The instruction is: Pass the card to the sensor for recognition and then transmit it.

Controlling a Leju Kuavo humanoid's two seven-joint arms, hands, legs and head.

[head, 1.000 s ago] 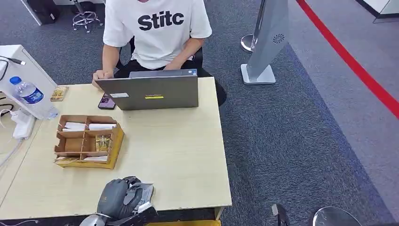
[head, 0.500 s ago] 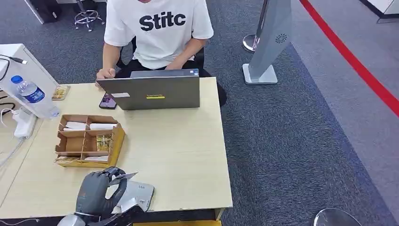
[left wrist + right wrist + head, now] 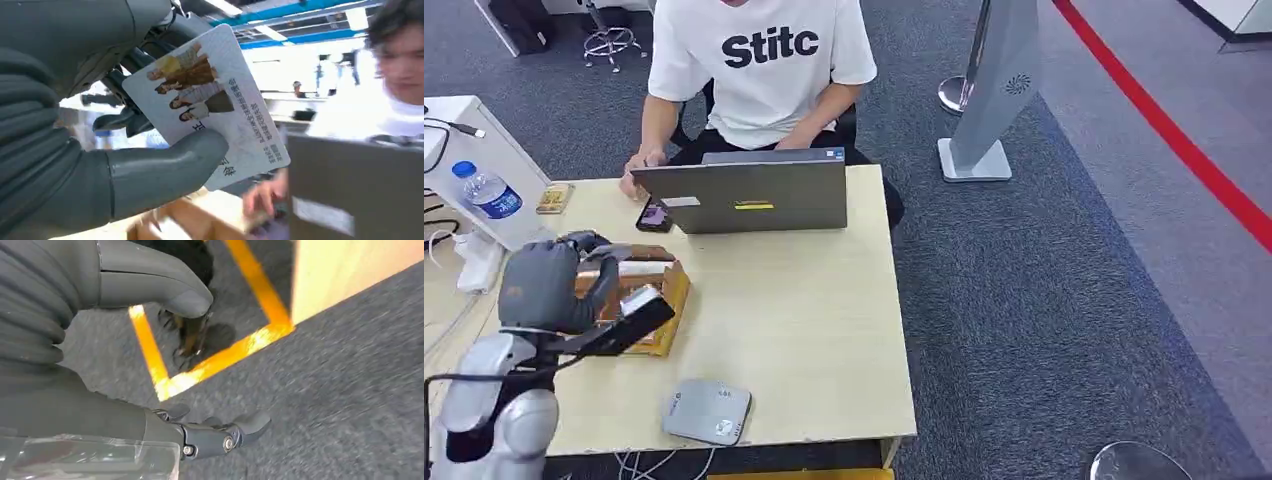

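My left hand [image 3: 549, 285] is raised over the left part of the table, in front of the cardboard organizer [image 3: 675, 284]. It grips a white card [image 3: 210, 100] printed with figures and text, the thumb [image 3: 165, 170] pressing its face against the darker fingers behind. The card stands tilted in front of the laptop's grey lid [image 3: 360, 185]. The flat grey sensor [image 3: 707, 411] lies uncovered near the table's front edge, below and to the right of this hand. My right hand [image 3: 100, 390] hangs over the carpet holding nothing, thumb and fingers apart.
A person in a white shirt [image 3: 764, 60] sits behind the laptop [image 3: 749, 197], one hand by a phone [image 3: 652, 215]. A water bottle [image 3: 489, 192] and a white unit stand at the left. Yellow floor tape [image 3: 200, 375] runs by the table's edge [image 3: 340, 275].
My left hand has lifted off the sensor at the front edge and swung up and to the left with the card, ending over the organizer. The sensor now lies bare.
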